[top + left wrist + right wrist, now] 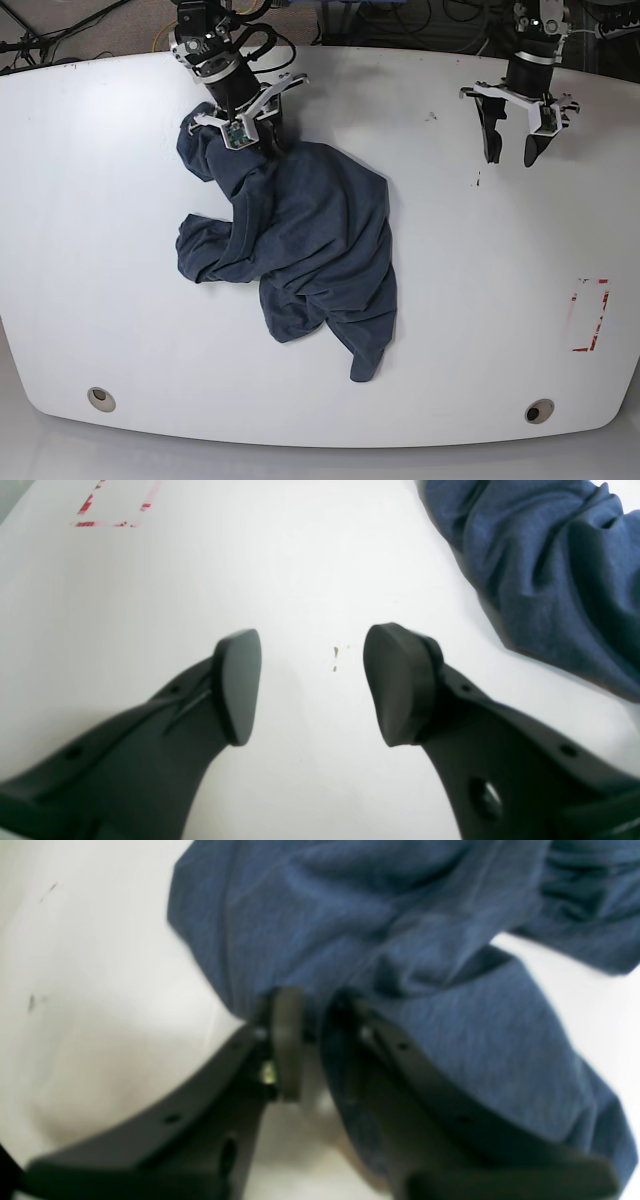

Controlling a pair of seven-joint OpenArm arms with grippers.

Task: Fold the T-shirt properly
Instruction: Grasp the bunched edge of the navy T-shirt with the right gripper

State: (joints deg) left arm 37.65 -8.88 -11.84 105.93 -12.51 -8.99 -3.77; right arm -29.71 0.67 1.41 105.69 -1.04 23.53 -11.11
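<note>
The T-shirt (300, 240) lies crumpled on the left half of the white table (480, 260), in the base view. It is dark blue and it is bunched in folds, with 1 lobe pushed out to the left and 1 narrow end reaching toward the near edge. Its far end lies below the right gripper (262, 140), which stands at the far left of the table. In the right wrist view the 2 fingers (287, 1040) of this gripper are brought close together above the blue cloth (380, 940), but it is still closing and does not hold the T-shirt yet; this view is blurred.

Right of the T-shirt the table is bare white, with a few small dark specks (477, 181). At the far right the left gripper (511, 150) hangs over the table, well apart from the T-shirt. In the left wrist view its 2 black pads (239, 685) are spread wide with only the white surface between them, and an edge of the T-shirt (550, 575) shows in the upper right corner. A red dashed rectangle (590, 315) is marked on the table near the right edge, and 2 round holes (538, 411) sit along the near edge
</note>
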